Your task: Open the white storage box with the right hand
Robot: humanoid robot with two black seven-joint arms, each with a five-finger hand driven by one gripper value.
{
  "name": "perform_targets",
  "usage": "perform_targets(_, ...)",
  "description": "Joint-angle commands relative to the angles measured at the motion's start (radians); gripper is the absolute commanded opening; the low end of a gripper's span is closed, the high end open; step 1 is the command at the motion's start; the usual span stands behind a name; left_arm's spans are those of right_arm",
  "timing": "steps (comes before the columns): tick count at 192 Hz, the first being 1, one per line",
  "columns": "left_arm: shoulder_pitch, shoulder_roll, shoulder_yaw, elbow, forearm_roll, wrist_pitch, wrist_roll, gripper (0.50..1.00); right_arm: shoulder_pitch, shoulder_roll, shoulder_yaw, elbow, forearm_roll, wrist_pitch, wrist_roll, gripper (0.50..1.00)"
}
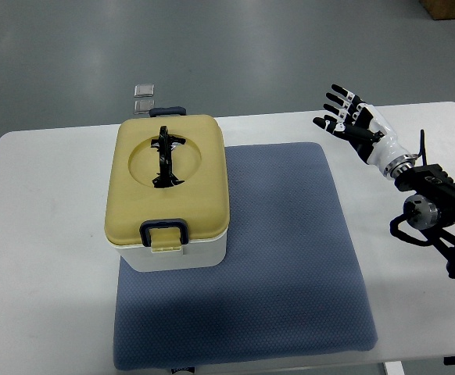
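A white storage box (177, 256) with a yellow lid (169, 187) stands on the left part of a blue mat (282, 258). The lid is down, with a black folding handle (165, 156) in its round recess and dark blue latches at the near edge (163, 232) and far edge (163, 112). My right hand (345, 117) is raised above the table's far right part, fingers spread and empty, well to the right of the box and apart from it.
The white table (48, 258) carries the mat and box. Two small clear square objects (144, 98) lie on the floor past the table's far edge. A brown box corner (450, 8) shows at the top right.
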Motion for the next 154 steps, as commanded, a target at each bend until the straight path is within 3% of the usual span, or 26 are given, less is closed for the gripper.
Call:
perform_targets(1, 0.000, 0.000, 0.000, 0.000, 0.001, 0.000, 0.000, 1.000, 0.008, -0.001, -0.001, -0.003, 0.000, -0.003, 0.000, 0.924)
perform_targets(154, 0.000, 0.000, -0.006, -0.011, 0.000, 0.000, 0.000, 1.000, 0.015, -0.002, -0.003, -0.006, -0.077, -0.003, -0.001, 0.921)
